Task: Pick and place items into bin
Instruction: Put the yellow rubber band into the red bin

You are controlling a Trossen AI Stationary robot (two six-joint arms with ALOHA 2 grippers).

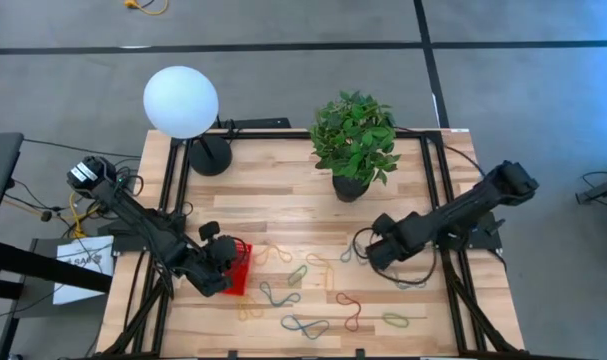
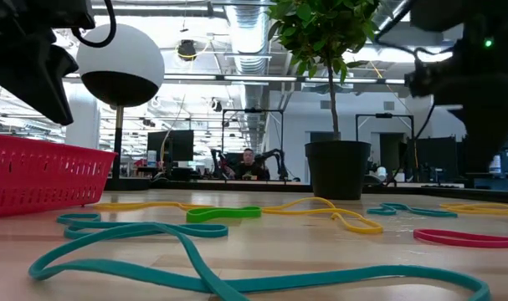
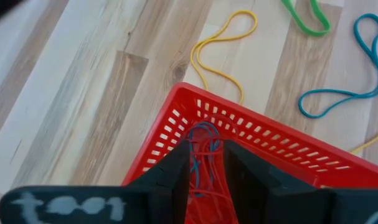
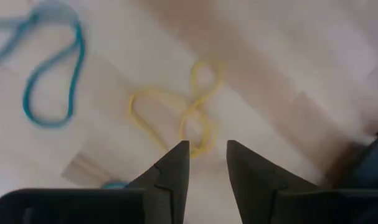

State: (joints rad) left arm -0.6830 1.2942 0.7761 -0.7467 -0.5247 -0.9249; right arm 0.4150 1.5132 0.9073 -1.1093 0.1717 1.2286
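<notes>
Teal loop (image 2: 237,272) lies nearest on desk (image 1: 283,215); bands look light, floppy, thin, so pinch one strand where it lifts. Red bin (image 3: 263,146) sits directly under left jaws (image 3: 205,163), slightly parted, holding nothing; blue and red bands (image 3: 203,158) inside. Right jaws (image 4: 207,163) parted, empty, yellow loop (image 4: 182,115) just ahead.

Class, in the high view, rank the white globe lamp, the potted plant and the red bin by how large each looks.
1. Potted plant, largest.
2. White globe lamp, slightly smaller.
3. Red bin, smallest, though partly hidden under the left end effector.
</notes>
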